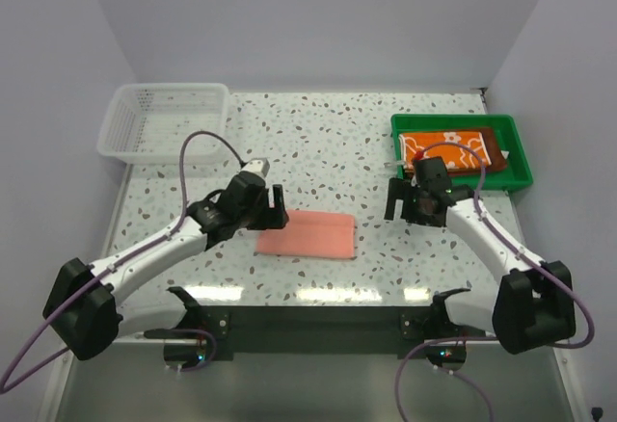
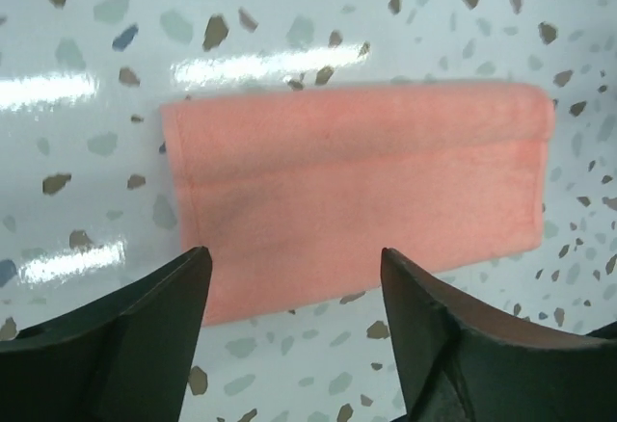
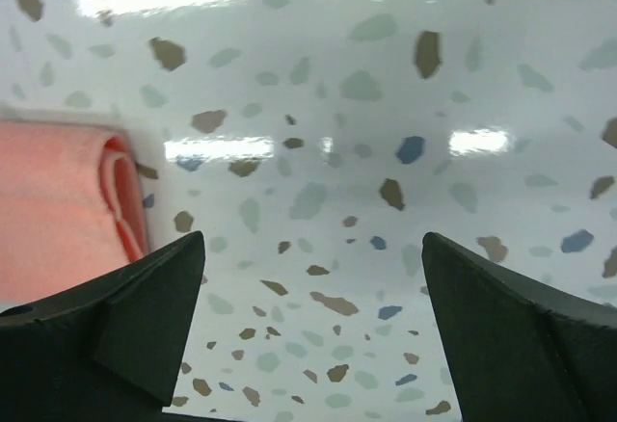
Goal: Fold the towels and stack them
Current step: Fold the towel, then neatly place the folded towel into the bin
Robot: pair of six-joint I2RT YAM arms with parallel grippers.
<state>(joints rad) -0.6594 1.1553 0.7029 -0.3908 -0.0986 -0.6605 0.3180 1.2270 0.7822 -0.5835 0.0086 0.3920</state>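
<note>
Salmon towel [image 1: 307,235], folded into a flat rectangle, lies on the tabletop [image 1: 318,143] well to the left of the green tray [image 1: 492,184]. Its long axis runs side to side, so one short end points at the tray and the other away from it, with a slight skew. In the right wrist view, the end nearer the tray shows the curled layers of the fold.

Inside the tray, an orange flowered towel [image 1: 448,145] rests on a brown one [image 1: 495,147], turned a little askew from it.

The left hand [image 2: 294,268] hovers at the towel's end farthest from the tray. Its fingers are spread with nothing clamped, and the towel's near edge shows in the gap. The right hand [image 3: 313,249] is released too, spread wide over bare tabletop between the towel and the tray, just beside the tray's near left corner.

The fold looks done, so the remaining step is probably carrying this towel onto the stack. That is where it could go wrong. A pinch that catches only the top layer would peel the fold open on the lift. A grip at one short end alone would let the far end droop and unroll. Setting it down on an already skewed pile could make it slide or sit crooked. The right hand is also close enough to the tray that a careless swing could knock its wall and shift the stack.
</note>
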